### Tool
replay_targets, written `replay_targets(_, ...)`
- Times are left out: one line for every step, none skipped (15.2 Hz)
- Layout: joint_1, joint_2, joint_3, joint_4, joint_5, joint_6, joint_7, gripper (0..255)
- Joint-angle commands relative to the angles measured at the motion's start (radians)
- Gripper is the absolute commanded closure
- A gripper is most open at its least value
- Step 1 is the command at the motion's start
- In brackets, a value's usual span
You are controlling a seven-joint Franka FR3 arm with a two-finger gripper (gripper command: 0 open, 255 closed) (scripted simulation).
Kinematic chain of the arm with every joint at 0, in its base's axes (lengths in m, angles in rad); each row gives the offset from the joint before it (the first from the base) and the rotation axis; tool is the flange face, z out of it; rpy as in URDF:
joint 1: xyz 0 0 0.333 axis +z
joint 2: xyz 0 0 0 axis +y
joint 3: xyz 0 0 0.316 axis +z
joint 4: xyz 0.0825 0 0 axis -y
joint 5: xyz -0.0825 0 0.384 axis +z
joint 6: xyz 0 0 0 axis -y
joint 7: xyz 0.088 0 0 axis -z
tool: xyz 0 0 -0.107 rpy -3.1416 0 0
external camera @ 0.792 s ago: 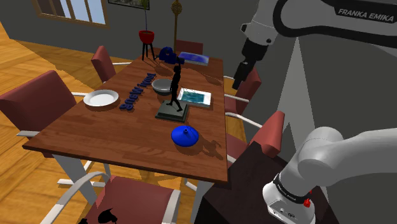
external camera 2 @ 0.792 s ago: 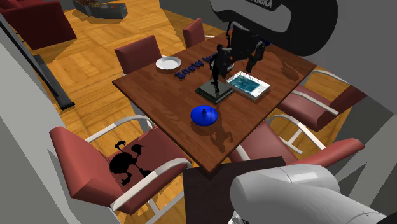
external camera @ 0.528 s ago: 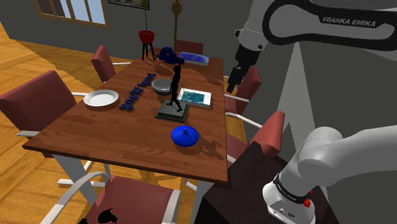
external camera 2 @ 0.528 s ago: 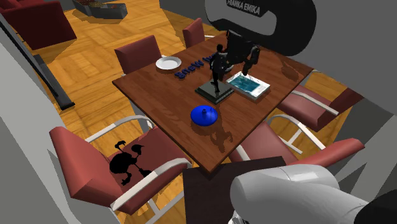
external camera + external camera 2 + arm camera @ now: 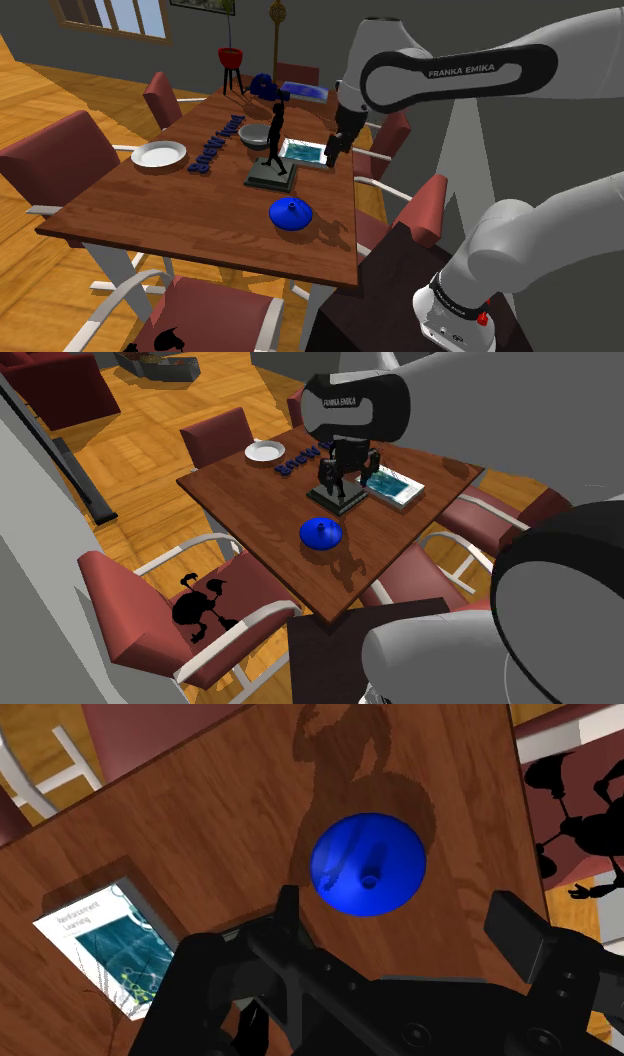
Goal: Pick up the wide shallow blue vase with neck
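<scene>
Chairs (image 5: 62, 150) with dark red seats stand around a brown wooden table (image 5: 150, 212). A low, wide blue vase (image 5: 291, 214) sits upright on it, its short neck pointing up, toward the table edge nearest the robot's stand. Nothing touches it. From the other side of the room the vase (image 5: 321, 533) has bare wood all around it.

Just past the vase stands a black figurine (image 5: 276, 122) of a person on a dark square base. Beside that base lies a book (image 5: 306, 152) with a teal cover. Further along the table are a grey bowl (image 5: 256, 135), a row of blue letters (image 5: 217, 146) and a white plate (image 5: 158, 154).

The white arm arches over the table. Its black gripper (image 5: 331, 150) hangs in the air above the near edge of the book, well apart from the vase. In the second exterior view it overlaps the black figurine, so I can't quite separate the two there.

Looking along the hand, the gripper (image 5: 400, 907) has its two fingers (image 5: 287, 909) spread wide with nothing clasped between them. The vase (image 5: 368, 864) lies below, just beyond the tips and untouched, with the book (image 5: 105, 949) off to one side. A flat black shape (image 5: 200, 607) lies on the seat of the nearest chair.
</scene>
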Motion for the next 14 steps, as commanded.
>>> replay_targets(0.0,0.057,0.017,-0.005,-0.003,0.058,0.022,0)
replay_targets(-0.001,0.09,0.024,-0.003,-0.007,0.088,0.031,0)
replay_targets(-0.003,0.125,0.031,-0.001,-0.012,0.117,0.042,0)
replay_targets(-0.005,0.16,0.038,0.004,-0.018,0.145,0.052,0)
replay_targets(-0.006,0.196,0.045,0.009,-0.024,0.173,0.063,0)
replay_targets(-0.008,0.233,0.051,0.016,-0.032,0.2,0.075,0)
replay_targets(-0.01,0.27,0.057,0.024,-0.041,0.226,0.088,0)
replay_targets(-0.012,0.308,0.063,0.034,-0.051,0.251,0.101,0)
replay_targets(-0.013,0.346,0.068,0.045,-0.062,0.275,0.114,0)
replay_targets(-0.014,0.385,0.072,0.057,-0.074,0.298,0.128,0)
replay_targets(-0.015,0.424,0.076,0.071,-0.088,0.319,0.143,0)
replay_targets(-0.015,0.464,0.078,0.086,-0.102,0.34,0.159,0)
replay_targets(-0.014,0.504,0.08,0.102,-0.117,0.359,0.174,0)
replay_targets(-0.013,0.544,0.08,0.12,-0.133,0.377,0.19,0)
